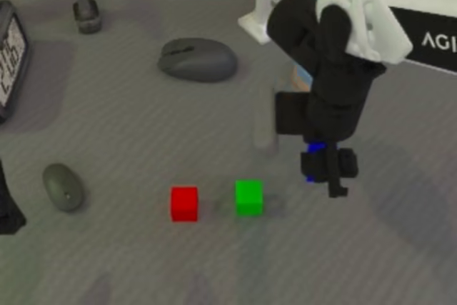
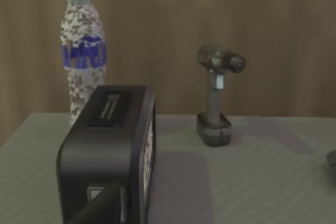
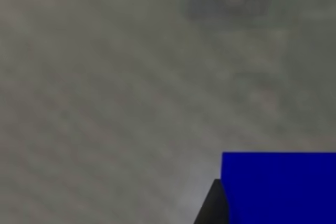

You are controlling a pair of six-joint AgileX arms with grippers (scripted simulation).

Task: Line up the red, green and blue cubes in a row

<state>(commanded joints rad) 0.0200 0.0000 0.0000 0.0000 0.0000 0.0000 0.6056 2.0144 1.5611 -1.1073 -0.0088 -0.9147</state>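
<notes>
On the table's front middle the red cube (image 1: 184, 203) and the green cube (image 1: 249, 197) sit side by side with a small gap between them. My right gripper (image 1: 325, 171) hangs just right of the green cube and slightly farther back, shut on the blue cube (image 1: 314, 149), which shows only as slivers between the black fingers. In the right wrist view the blue cube (image 3: 278, 187) fills the corner beside one dark finger (image 3: 212, 205), above bare table. My left arm (image 1: 7, 208) stays parked at the table's left edge.
A dark computer mouse (image 1: 198, 59) lies at the back middle and a smaller grey mouse (image 1: 63, 186) at the front left. A black clock (image 1: 11, 55) and a drill (image 1: 86, 5) stand at the back left. A patterned bottle (image 2: 83, 51) stands behind the clock.
</notes>
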